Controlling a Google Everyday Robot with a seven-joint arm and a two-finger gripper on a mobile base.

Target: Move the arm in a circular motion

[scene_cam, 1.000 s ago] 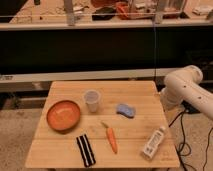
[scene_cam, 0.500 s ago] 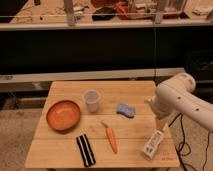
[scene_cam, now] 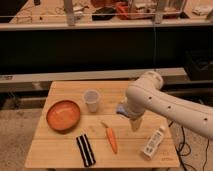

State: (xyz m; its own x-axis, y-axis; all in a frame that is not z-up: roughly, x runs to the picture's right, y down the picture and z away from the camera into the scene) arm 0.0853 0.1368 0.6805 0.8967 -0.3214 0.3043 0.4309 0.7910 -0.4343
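Camera view: arm (scene_cam: 167, 104), hand (scene_cam: 135, 124) above table (scene_cam: 57, 150), inside edges

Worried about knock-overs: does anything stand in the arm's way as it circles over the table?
Possibly. The gripper, at the tapered end of the arm, hangs high over the table beside the blue sponge, with the carrot and white bottle near it and the cup further left. A low sweep could catch them.

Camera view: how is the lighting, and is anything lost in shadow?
Camera view: warm, even light on the table; the background behind it is nearly black. The arm is bright, not washed out, and hides part of the blue sponge. The gripper points down over the table beside the sponge.
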